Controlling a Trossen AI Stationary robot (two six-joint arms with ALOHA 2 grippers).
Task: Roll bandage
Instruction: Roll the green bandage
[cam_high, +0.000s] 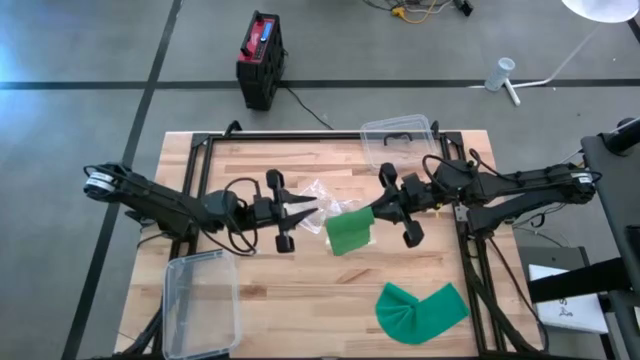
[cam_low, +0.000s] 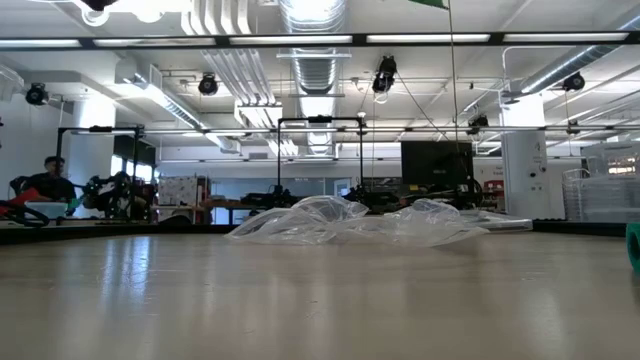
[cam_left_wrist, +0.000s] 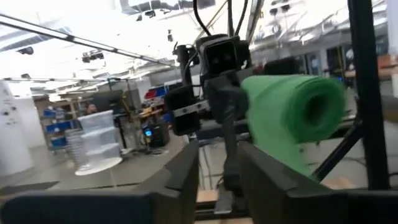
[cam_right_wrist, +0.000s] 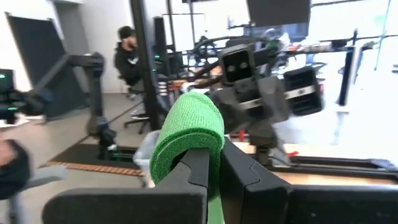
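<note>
A: Where is the bandage roll?

B: The green bandage roll is lifted above the middle of the wooden table. The right gripper has its fingers closed on the roll's upper end; the right wrist view shows the roll pinched between them.

A: Which way does it point?

B: In the overhead view its long axis runs roughly across the table, between the two arms, with a short green tail hanging below. The left wrist view looks nearly into its hollow core.

A: And the left gripper?

B: The left gripper sits just left of the roll, jaws slightly parted and holding nothing, tips not touching the green.

A: Room to move?

B: Crumpled clear plastic wrap lies behind the grippers. A loose green bandage strip lies near the front right edge, a clear container at front left, another clear container at the back edge.

A: Any writing?

B: None that I can read.
</note>
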